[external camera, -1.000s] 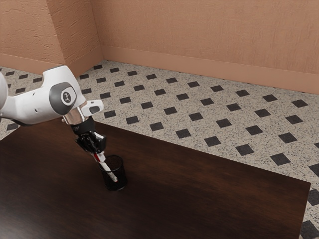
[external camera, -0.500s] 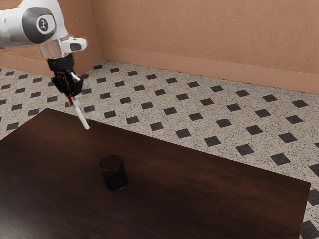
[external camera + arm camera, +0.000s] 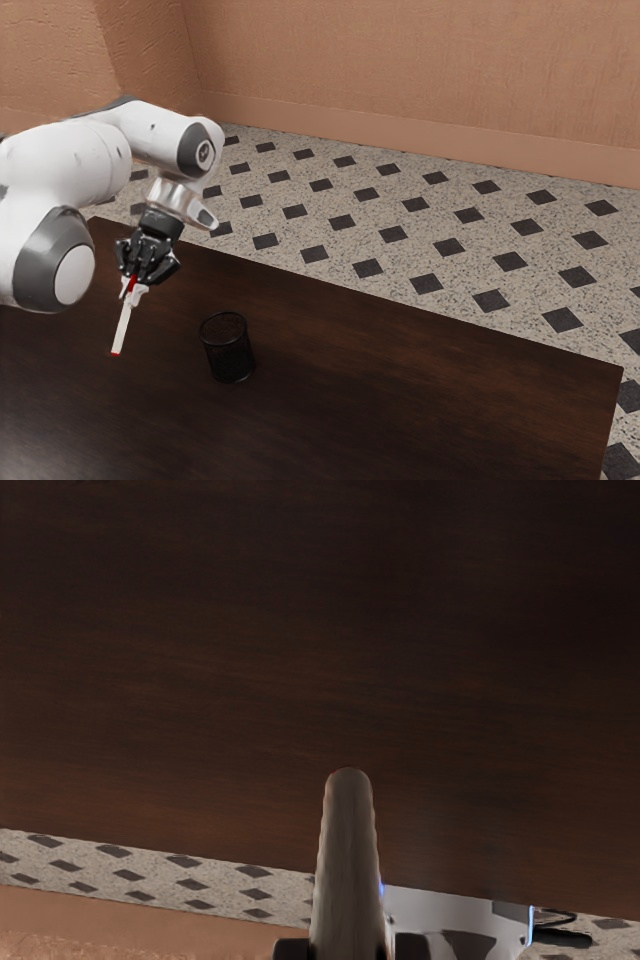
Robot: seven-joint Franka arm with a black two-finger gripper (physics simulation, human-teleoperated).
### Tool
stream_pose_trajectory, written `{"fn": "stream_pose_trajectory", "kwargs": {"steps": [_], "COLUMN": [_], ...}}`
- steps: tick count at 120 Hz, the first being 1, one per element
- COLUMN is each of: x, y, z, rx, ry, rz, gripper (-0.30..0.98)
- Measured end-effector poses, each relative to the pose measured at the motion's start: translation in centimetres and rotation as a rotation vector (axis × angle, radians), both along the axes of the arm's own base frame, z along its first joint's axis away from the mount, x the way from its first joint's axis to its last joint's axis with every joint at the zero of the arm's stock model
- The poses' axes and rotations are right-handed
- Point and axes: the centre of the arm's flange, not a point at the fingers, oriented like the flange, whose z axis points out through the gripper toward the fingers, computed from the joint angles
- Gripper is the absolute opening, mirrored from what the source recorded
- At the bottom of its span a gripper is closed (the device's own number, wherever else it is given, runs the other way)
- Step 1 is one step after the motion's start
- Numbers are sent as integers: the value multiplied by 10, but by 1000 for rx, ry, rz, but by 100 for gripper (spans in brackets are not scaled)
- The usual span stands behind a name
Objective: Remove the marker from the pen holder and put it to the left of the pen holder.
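Indoor room (home or office, can't tell): dark wood table (image 3: 450, 390), diamond-patterned floor (image 3: 400, 208), salmon walls (image 3: 430, 60).

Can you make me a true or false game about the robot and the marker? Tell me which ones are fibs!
1. The pen holder is standing on the table. True.
2. The marker is inside the pen holder. False: it is outside, in the claw.
3. The marker has some red on it. True.
4. The claw is open and has nothing in it. False: it is shut on the marker.
5. The floor has dark squares. True.
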Motion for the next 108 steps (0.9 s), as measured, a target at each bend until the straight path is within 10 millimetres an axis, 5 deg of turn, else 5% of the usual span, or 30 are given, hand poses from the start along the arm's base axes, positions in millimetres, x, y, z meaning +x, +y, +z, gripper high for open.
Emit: {"fn": "stream_pose_trajectory", "kwargs": {"steps": [17, 76, 108], "x": [16, 16, 19], "y": [-3, 9, 8], "z": [-34, -120, -119], "rx": [21, -17, -41], "ry": [48, 100, 63], "rz": [-7, 5, 2], "gripper": [-7, -4, 45]}}
